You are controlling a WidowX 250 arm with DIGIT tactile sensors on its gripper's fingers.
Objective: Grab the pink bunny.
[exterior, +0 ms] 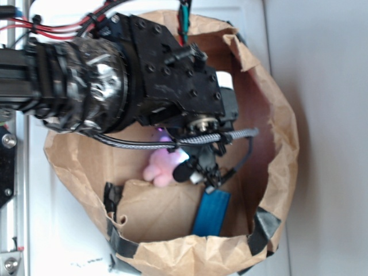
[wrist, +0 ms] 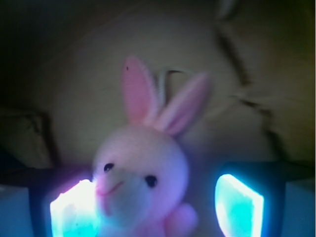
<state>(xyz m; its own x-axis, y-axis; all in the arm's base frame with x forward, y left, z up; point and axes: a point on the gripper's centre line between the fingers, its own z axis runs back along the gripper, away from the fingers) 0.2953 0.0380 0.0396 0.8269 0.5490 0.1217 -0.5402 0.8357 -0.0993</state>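
- pink bunny lies on floor of the brown paper bag, near the blue block
- claw down inside bag, wide, glowing pads either side of bunny, left pad looks touching, right one apart
- progress: approach done, not gripped yet; left = close + lift (my read)
- wrist view: ears point up, away from cam, long axis ears-to-feet, face toward cam w/ slight tilt
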